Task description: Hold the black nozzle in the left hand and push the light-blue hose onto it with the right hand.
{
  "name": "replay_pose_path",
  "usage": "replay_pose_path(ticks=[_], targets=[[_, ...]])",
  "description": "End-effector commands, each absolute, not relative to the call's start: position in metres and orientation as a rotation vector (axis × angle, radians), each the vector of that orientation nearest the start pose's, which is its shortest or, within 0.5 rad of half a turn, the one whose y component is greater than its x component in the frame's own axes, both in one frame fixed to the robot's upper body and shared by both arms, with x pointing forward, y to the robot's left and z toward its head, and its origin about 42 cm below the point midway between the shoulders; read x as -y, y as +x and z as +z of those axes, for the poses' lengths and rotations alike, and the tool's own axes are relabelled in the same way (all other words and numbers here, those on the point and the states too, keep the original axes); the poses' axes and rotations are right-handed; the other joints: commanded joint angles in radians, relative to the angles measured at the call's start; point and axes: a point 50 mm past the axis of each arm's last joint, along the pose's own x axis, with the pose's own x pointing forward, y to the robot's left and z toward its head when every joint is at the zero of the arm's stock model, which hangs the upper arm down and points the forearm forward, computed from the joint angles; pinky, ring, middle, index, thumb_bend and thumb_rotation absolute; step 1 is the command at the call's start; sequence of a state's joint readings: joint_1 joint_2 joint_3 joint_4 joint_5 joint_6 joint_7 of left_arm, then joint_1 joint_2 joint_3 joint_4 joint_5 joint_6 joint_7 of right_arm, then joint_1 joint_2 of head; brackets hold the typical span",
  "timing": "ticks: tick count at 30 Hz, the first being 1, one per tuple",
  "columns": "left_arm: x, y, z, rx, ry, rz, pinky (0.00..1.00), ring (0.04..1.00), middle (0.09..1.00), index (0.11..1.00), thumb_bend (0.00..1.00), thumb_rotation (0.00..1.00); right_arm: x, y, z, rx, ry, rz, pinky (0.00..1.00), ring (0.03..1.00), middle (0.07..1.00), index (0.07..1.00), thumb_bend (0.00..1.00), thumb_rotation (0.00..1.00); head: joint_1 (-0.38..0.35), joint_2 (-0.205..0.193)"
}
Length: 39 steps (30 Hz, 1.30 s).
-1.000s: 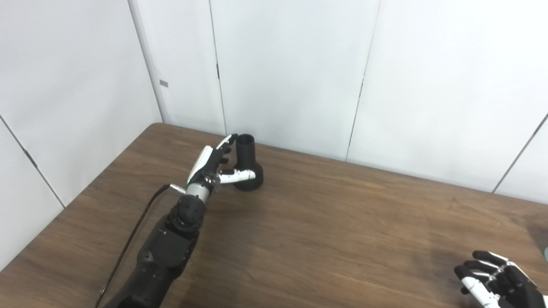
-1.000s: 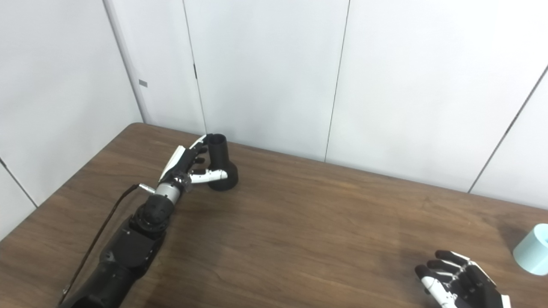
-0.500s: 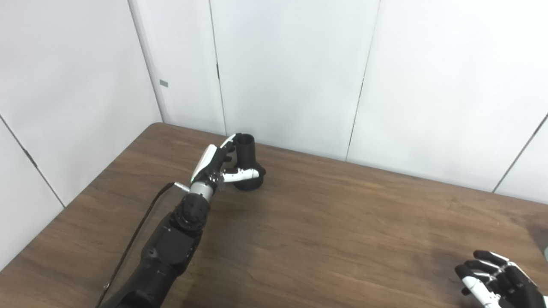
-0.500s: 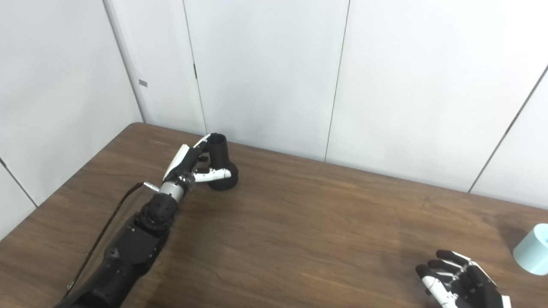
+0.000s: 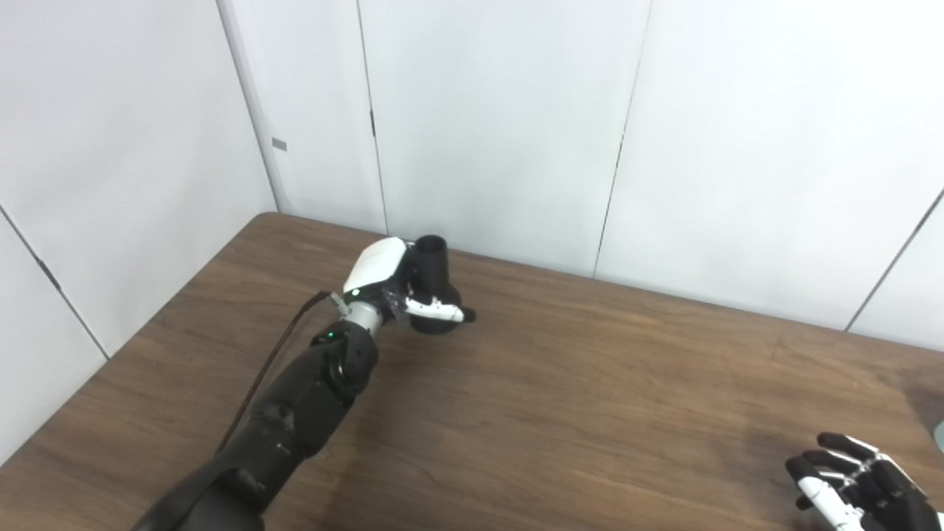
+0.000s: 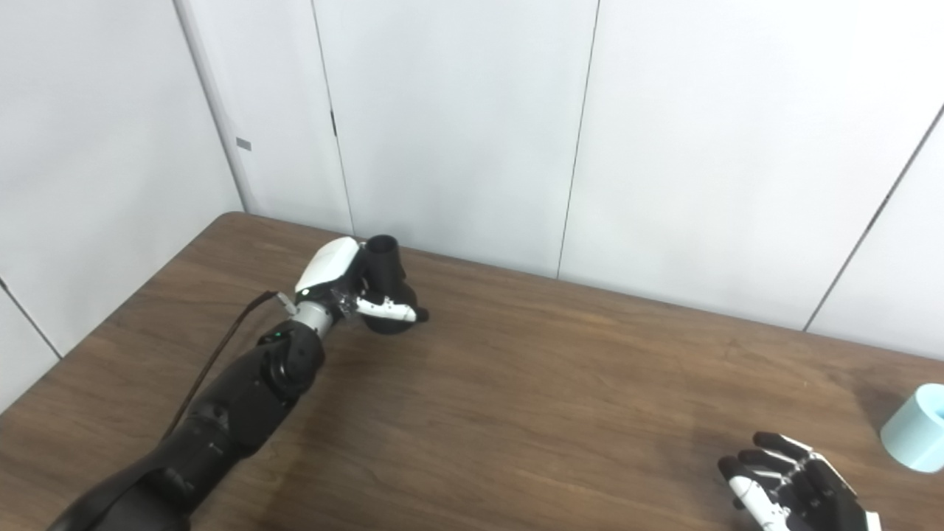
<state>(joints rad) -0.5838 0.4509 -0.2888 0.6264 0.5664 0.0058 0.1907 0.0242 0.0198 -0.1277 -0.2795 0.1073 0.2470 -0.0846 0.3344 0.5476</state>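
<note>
The black nozzle (image 5: 434, 284) stands upright on its wide base near the table's far edge, narrow neck up. My left hand (image 5: 383, 274) is wrapped on it from the left. Its white back faces me, its thumb (image 5: 441, 310) lies across the front of the base, and its other fingers are hidden behind the neck. The light-blue hose (image 6: 914, 428), a short pale tube, sits at the table's right edge. My right hand (image 6: 793, 490) rests low at the bottom right, open with fingers spread, a short way left of the hose and apart from it.
The brown wooden table (image 5: 560, 398) runs up to white wall panels (image 5: 501, 118) just behind the nozzle. A dark cable (image 5: 273, 369) hangs along my left forearm. Nothing else lies between the two hands.
My left hand has rolled over and closed around the nozzle, its thumb sweeping across the base. The nozzle has shifted slightly right. The right hand has stayed put.
</note>
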Motion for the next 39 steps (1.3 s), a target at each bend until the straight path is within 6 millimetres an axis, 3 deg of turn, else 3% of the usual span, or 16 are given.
replay_pose_path(ticks=[1, 5, 10, 16, 25, 35, 39], targets=[[-0.330, 0.448, 0.129, -0.080, 1.231, -0.062, 0.38, 0.442, 0.491, 0.482, 0.53, 0.00, 0.245, 0.272, 0.162, 0.085, 0.119, -0.192, 0.27, 0.383, 0.491, 0.533, 0.51, 0.00, 0.002, 0.000], [-0.331, 0.445, 0.122, -0.066, 1.277, -0.093, 0.40, 0.462, 0.506, 0.475, 0.52, 0.00, 0.246, 0.273, 0.161, 0.077, 0.122, -0.195, 0.27, 0.384, 0.492, 0.532, 0.51, 0.00, 0.004, 0.005], [-0.330, 0.442, 0.115, -0.054, 1.311, -0.117, 0.39, 0.410, 0.504, 0.485, 0.50, 0.00, 0.246, 0.274, 0.161, 0.073, 0.112, -0.197, 0.27, 0.384, 0.490, 0.533, 0.51, 0.00, -0.001, 0.008], [-0.321, 0.433, 0.105, 0.023, 1.283, -0.159, 0.42, 0.439, 0.502, 0.477, 0.50, 0.00, 0.245, 0.276, 0.157, 0.092, 0.104, -0.182, 0.27, 0.381, 0.481, 0.539, 0.51, 0.00, -0.035, 0.018], [-0.266, 0.411, 0.086, 0.194, 1.138, -0.249, 0.31, 0.398, 0.420, 0.517, 0.50, 0.00, 0.245, 0.286, 0.136, 0.140, 0.094, -0.166, 0.28, 0.380, 0.484, 0.540, 0.51, 0.00, -0.160, 0.044], [-0.187, 0.373, 0.071, 0.226, 0.834, -0.432, 0.34, 0.428, 0.441, 0.508, 0.50, 0.00, 0.238, 0.295, 0.127, 0.163, 0.111, -0.174, 0.28, 0.377, 0.478, 0.536, 0.51, 0.00, -0.300, 0.083], [-0.168, 0.361, 0.064, 0.250, 0.812, -0.508, 0.33, 0.427, 0.440, 0.504, 0.51, 0.00, 0.233, 0.296, 0.130, 0.170, 0.127, -0.182, 0.28, 0.378, 0.479, 0.533, 0.51, 0.00, -0.345, 0.100]])
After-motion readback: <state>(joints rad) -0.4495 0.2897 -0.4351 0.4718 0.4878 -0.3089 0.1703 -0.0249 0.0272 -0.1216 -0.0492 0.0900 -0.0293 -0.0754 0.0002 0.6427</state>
